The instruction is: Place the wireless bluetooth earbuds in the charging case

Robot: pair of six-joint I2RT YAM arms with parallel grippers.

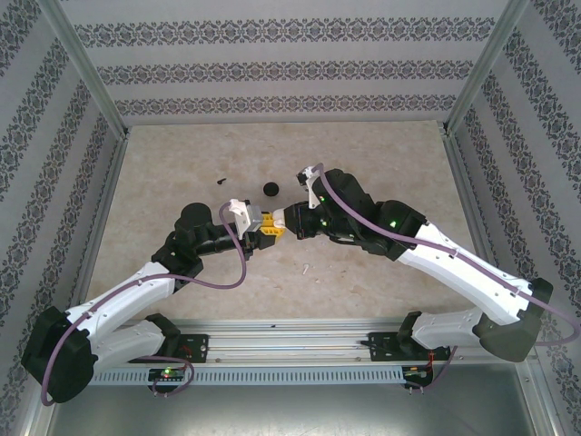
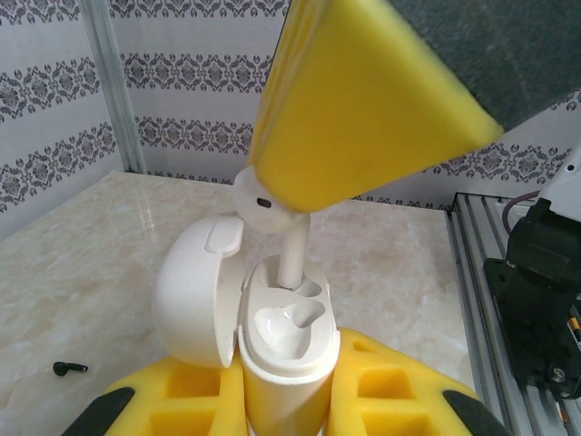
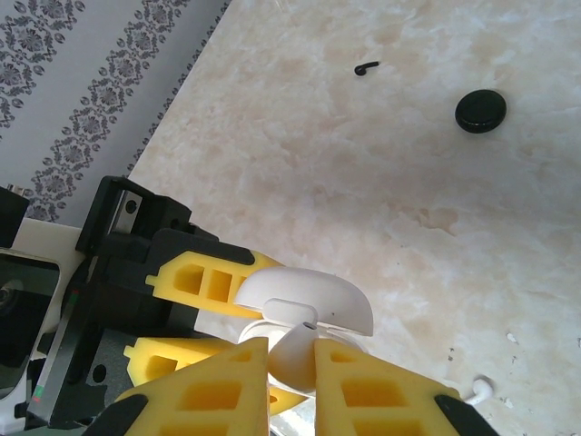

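**Earbud stem meets the open case, held between both grippers**

Nearest the arm bases, a second earbud [image 1: 305,269] lies loose on the marble-patterned table [image 1: 182,163], well apart from both tools.

Just beyond it, at mid-table, the two arms meet tip to tip. The left gripper [image 1: 265,225] has its yellow fingers [image 2: 172,400] clamped on the body of the charging case [image 2: 289,350], which stands upright in the left wrist view. Its lid [image 2: 195,291] is swung open to the left. The right gripper [image 3: 290,381] pinches an earbud [image 2: 292,250] between its yellow pads [image 3: 204,391]. The bud's head is uppermost, and the stem points down into the case well farther from the left wrist camera. The tip of the stem is already inside the well's mouth, while the head is well above the rim.

Farther out on the table lies a black disc [image 1: 270,188], and a small black hooked piece [image 1: 221,180] lies to its left. Both are clear of the arms.
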